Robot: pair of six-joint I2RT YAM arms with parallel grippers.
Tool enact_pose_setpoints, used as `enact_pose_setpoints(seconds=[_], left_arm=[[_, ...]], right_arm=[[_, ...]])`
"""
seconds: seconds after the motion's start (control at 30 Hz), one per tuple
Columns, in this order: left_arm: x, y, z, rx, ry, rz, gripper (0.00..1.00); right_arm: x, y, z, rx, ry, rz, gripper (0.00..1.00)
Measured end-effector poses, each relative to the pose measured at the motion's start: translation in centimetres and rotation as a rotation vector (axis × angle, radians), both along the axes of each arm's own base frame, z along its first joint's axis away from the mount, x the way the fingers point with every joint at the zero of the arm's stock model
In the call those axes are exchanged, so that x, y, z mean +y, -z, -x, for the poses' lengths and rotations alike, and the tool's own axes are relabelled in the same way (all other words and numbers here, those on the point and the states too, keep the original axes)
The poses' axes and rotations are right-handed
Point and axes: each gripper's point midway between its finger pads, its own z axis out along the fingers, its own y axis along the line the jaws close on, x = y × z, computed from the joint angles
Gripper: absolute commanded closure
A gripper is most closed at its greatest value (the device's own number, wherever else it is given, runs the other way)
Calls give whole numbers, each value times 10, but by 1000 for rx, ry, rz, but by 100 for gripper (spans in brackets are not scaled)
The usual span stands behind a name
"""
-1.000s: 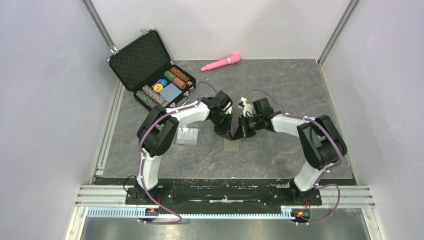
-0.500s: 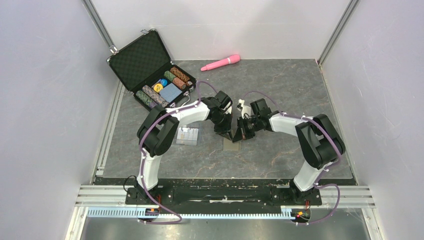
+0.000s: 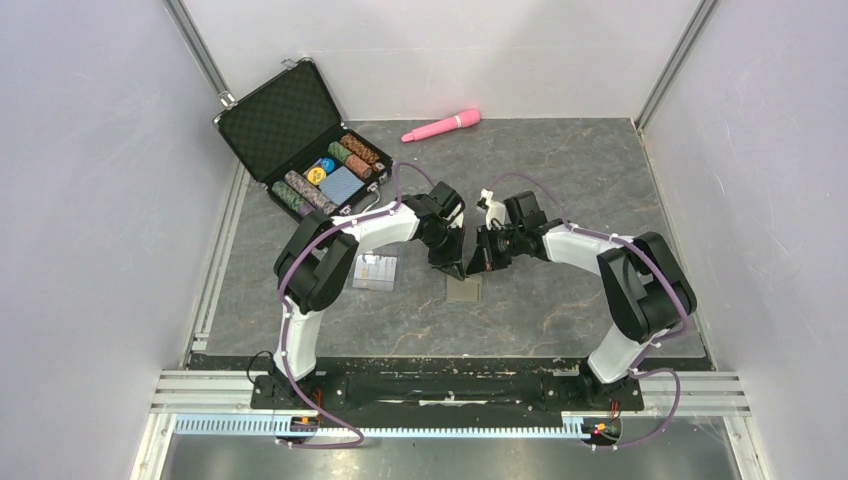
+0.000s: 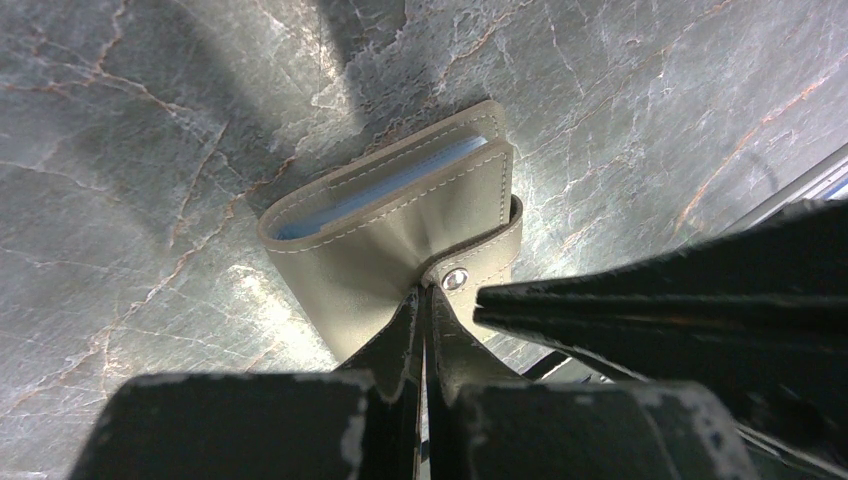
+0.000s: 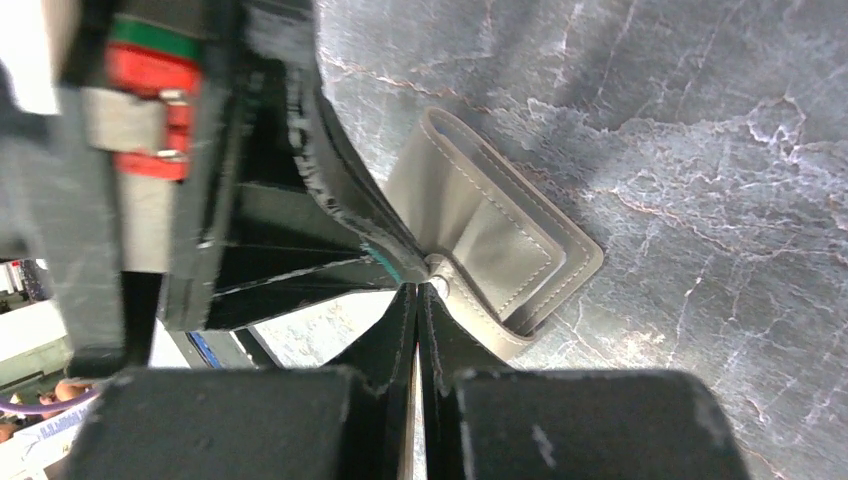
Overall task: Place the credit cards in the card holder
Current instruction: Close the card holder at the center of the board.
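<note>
The khaki card holder [image 3: 464,291] lies folded on the grey table, its light-blue lining [image 4: 385,185] showing at the open edge. My left gripper [image 4: 422,292] is shut, its tips resting against the cover right beside the snap tab [image 4: 456,279]. My right gripper [image 5: 418,290] is also shut and meets the same snap [image 5: 438,266] from the other side. From above, the left gripper [image 3: 453,267] and right gripper [image 3: 472,266] stand tip to tip just behind the holder. The pale credit cards [image 3: 375,271] lie to the left, under the left forearm's edge.
An open black case [image 3: 290,125] holding poker chips and a blue deck stands at the back left. A pink cylindrical object [image 3: 441,125] lies by the back wall. White walls enclose the table on three sides.
The right wrist has shifted slightly left and back, closer to the left gripper. The left arm, the card holder and the cards stay put.
</note>
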Motion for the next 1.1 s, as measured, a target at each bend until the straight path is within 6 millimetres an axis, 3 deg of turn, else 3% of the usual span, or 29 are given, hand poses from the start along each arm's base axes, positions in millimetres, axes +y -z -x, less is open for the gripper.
enact_pose_setpoints(seconds=[0.17, 0.67, 1.1], left_arm=[[0, 0, 0, 0, 0, 0, 98], [0, 0, 0, 0, 0, -1, 98], [0, 0, 0, 0, 0, -1, 98]], right_arm=[[-1, 14, 6, 41, -11, 22, 100], [-4, 25, 17, 53, -40, 65, 100], [-1, 13, 15, 26, -49, 35, 100]])
